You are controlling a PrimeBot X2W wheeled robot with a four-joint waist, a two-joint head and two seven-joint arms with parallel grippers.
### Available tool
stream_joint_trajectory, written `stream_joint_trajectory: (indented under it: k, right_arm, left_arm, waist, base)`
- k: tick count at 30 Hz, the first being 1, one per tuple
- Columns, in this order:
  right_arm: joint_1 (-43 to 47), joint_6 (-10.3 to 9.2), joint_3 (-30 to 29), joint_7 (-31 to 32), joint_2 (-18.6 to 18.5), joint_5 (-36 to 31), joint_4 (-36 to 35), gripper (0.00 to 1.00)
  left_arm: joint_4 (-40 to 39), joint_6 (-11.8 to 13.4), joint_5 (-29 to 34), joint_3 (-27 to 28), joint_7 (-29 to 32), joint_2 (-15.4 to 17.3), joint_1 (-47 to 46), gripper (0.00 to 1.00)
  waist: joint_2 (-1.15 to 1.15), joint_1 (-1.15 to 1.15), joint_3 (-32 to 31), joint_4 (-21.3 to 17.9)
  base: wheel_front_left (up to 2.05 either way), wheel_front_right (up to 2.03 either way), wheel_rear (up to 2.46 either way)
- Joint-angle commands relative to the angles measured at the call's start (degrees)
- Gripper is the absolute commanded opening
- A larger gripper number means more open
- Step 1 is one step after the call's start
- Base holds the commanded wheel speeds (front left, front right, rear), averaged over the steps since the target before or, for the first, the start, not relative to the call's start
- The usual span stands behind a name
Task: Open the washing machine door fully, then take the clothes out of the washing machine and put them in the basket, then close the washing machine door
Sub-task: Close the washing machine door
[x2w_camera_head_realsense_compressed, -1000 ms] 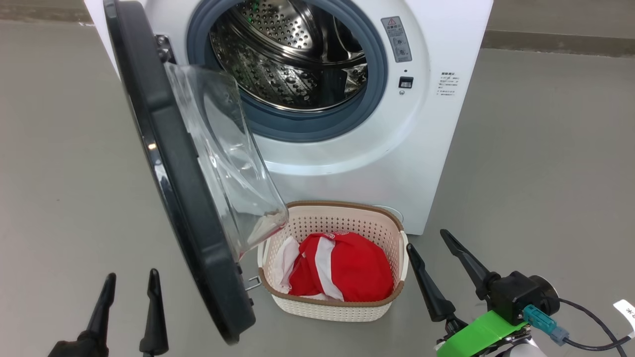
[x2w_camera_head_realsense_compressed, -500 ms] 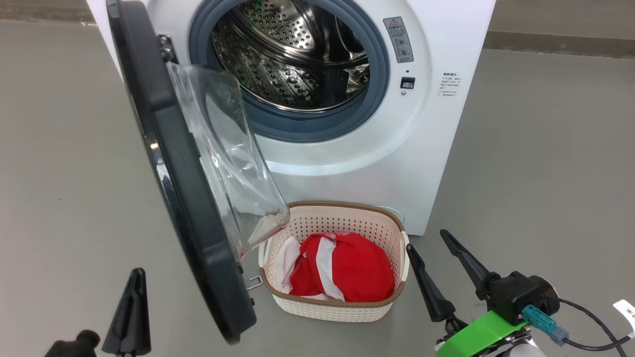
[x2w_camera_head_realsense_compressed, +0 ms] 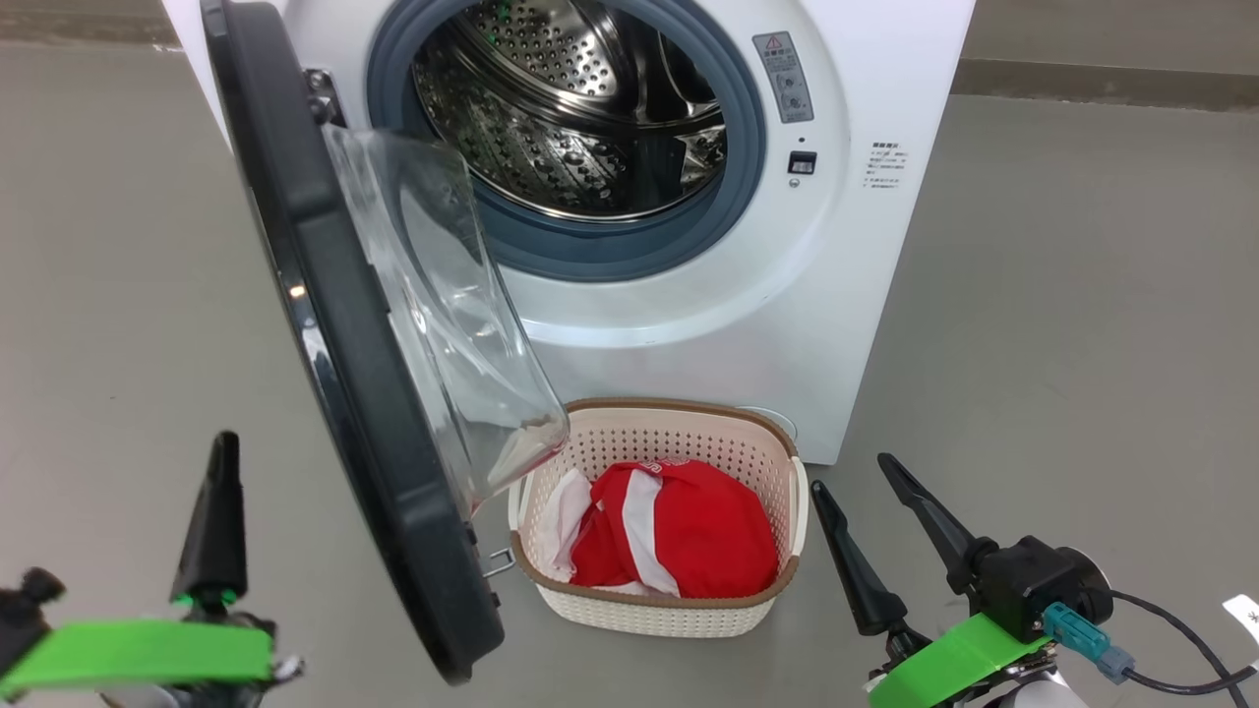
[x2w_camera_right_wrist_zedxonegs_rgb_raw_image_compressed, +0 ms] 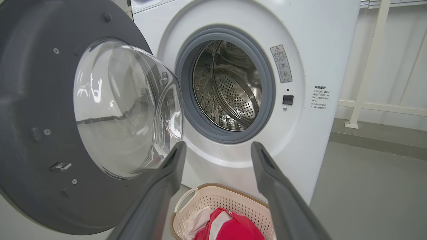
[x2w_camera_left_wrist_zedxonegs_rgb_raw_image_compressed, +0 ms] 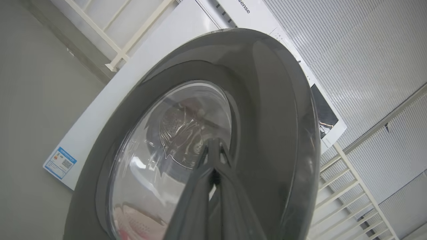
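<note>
The washing machine stands with its steel drum bare inside. Its black-rimmed door hangs open, edge-on to me, the glass bowl bulging toward the machine. Below the opening sits the cream basket holding the red-and-white clothes. My left gripper is shut on nothing, left of the door on its outer side. In the left wrist view the gripper points at the door's outer face. My right gripper is open, right of the basket. From the right wrist, this gripper faces the drum above the basket.
Grey floor spreads on both sides of the machine. A white railing and a wall stand behind on the right. A black cable trails from my right wrist. A blue label is stuck on the machine's side.
My left gripper went from open to shut and rose a little to the left, bringing its green wrist part into view. The right gripper, door and basket stayed put.
</note>
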Motion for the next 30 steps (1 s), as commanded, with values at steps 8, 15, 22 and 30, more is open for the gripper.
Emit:
stream_joint_trajectory:
  k: [8,15,22,30]
  right_arm:
    - [-0.5,0.25,1.12,-0.36,0.14,0.16,-1.46,1.0]
    - [-0.95,0.25,1.61,-0.36,0.14,0.25,-1.4,1.0]
    - [-1.14,0.25,1.9,-0.36,0.14,0.49,-1.35,1.0]
    - [-1.95,0.25,2.14,-0.36,0.14,0.61,-1.72,1.0]
  left_arm:
    - [-9.04,11.78,-36.2,5.09,13.69,0.25,-5.96,0.0]
    - [-15.17,18.41,-42.87,4.48,19.74,0.47,-4.98,0.0]
    - [-17.46,20.67,-43.87,3.38,21.59,0.56,-3.78,0.0]
    - [-17.73,20.69,-44.15,2.74,21.28,0.49,-4.22,0.0]
  waist:
    - [0.0,0.0,0.81,-0.82]
    - [0.0,0.0,1.5,-1.55]
    - [0.0,0.0,1.69,-2.6]
    - [0.0,0.0,2.84,-4.81]
  base:
    - [0.0,0.0,0.0]
    - [0.0,0.0,0.0]
    - [0.0,0.0,0.0]
    - [0.0,0.0,0.0]
